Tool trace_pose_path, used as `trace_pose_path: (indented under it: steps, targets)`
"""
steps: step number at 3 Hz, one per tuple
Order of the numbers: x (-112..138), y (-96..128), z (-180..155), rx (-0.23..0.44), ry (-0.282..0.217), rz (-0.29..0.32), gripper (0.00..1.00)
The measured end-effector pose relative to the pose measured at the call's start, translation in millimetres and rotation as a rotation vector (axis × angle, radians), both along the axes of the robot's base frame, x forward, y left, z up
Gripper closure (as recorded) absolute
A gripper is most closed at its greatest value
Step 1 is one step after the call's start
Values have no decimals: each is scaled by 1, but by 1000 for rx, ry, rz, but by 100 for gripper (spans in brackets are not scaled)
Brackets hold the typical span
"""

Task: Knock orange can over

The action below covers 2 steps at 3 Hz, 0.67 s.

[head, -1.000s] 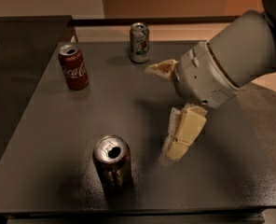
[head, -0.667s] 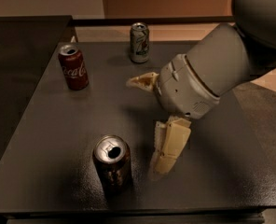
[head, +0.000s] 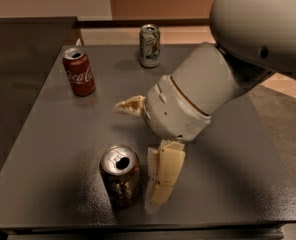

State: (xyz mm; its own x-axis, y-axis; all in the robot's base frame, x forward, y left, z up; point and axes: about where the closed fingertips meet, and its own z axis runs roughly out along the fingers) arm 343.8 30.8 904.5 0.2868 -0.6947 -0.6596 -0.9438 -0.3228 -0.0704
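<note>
**Item: orange can** [head: 120, 176]. It is found upright near the 6 o'clock edge of the counter [head: 48, 149], with its silver top and tab opening facing up. No tilt is seen, so the knock is judged not yet delivered.

**Item: tool** [head: 138, 154]. It is held low over the counter at the can's 3 o'clock side, with its two fingers spread wide and nothing gripped. The lower finger [head: 164, 176] is set just beside the can's right wall; whether contact is made cannot be told. The upper finger [head: 130, 105] is pointed toward 9 o'clock, above and behind the can.

**Change noted.** Against the earlier views, the tool is found carried from well out at the can's 2 o'clock to a place right beside it, and the gap is all but closed. The can's place and posture are unchanged. A sideways sweep toward 9 o'clock is judged to be all that is left.

**Other items.** A red Coca-Cola can [head: 79, 71] is stood at 11 o'clock of the orange can and a white-and-green can [head: 150, 45] at 12 o'clock. Both are upright, well apart from the tool, and unmoved.
</note>
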Motion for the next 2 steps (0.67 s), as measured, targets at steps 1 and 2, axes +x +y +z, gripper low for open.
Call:
trace_pose_path:
  steps: [1,2]
  targets:
    - [-5,6,-7,3,32,35,0]
    - [-9,8,-13,2,57,46,18]
